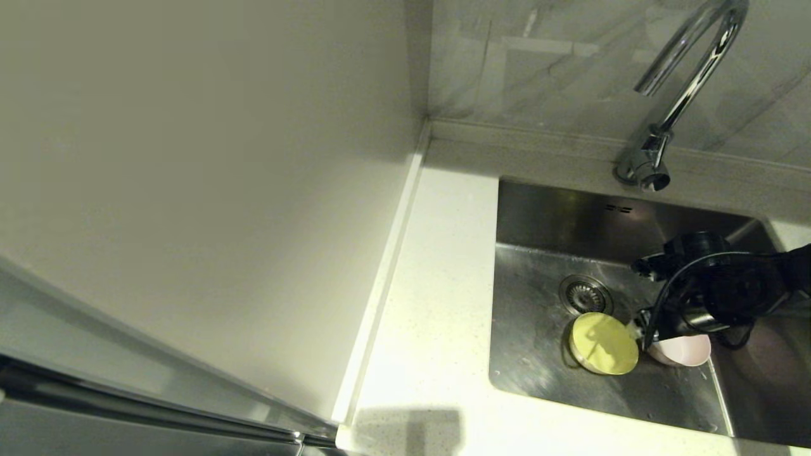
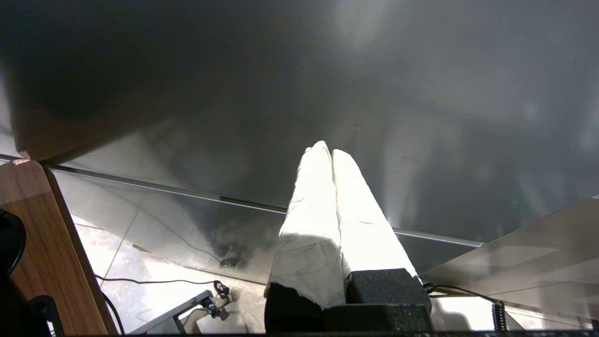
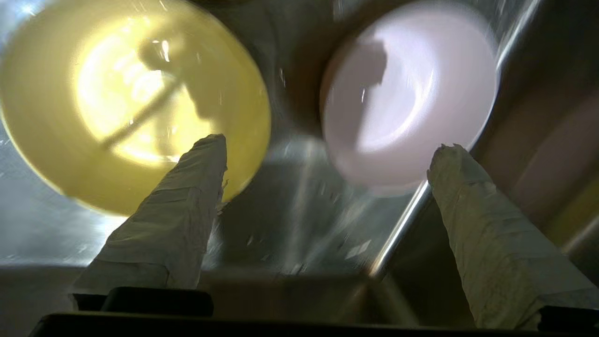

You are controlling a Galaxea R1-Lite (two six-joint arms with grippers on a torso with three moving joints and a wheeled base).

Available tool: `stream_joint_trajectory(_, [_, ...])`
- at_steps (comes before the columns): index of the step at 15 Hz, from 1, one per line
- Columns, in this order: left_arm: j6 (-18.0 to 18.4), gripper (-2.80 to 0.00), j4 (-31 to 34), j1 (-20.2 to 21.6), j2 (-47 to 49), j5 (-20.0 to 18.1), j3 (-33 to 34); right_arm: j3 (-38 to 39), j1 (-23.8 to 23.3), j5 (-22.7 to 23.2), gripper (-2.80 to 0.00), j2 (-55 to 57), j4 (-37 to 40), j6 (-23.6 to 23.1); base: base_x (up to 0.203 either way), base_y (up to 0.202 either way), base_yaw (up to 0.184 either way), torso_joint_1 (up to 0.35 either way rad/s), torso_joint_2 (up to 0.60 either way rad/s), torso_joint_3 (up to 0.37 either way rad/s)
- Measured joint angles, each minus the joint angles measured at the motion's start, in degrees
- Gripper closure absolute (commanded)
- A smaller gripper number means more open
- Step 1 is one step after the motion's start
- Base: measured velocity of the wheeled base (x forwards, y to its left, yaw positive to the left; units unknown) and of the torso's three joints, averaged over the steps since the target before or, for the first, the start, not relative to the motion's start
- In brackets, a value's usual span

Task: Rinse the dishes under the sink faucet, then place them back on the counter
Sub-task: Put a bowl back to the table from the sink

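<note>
pink bowl (image 1: 687, 352): half hidden under right arm | faucet (image 1: 681, 95): top cut off | blue bowl: unseen

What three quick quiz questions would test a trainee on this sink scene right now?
1. True or false: the right claw is open and holds nothing.
2. Which bowl in the sink lies nearer the drain: A) the yellow bowl, B) the pink bowl?
3. Fill in: the left claw, parked away from the sink, is ____.

Key:
1. True; its fingers stand wide apart above both bowls.
2. A.
3. Shut; its fingers are pressed together.
</note>
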Motion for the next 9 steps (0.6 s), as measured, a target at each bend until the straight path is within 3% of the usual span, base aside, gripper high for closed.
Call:
stream_joint_trajectory(4, [0.0, 0.0, 0.0, 0.0, 0.0, 0.0, 0.0, -9.16, -0.02, -0.59, -2.8, 2.01, 15.67, 11.32, 0.0, 0.0, 0.0, 0.0, 0.0, 0.0])
stream_joint_trajectory(9, [0.0, 0.0, 0.0, 0.0, 0.0, 0.01, 0.0, -17.94, 0.34, -1.31, -2.8, 7.59, 17.74, 20.01, 0.0, 0.0, 0.0, 0.0, 0.0, 0.0])
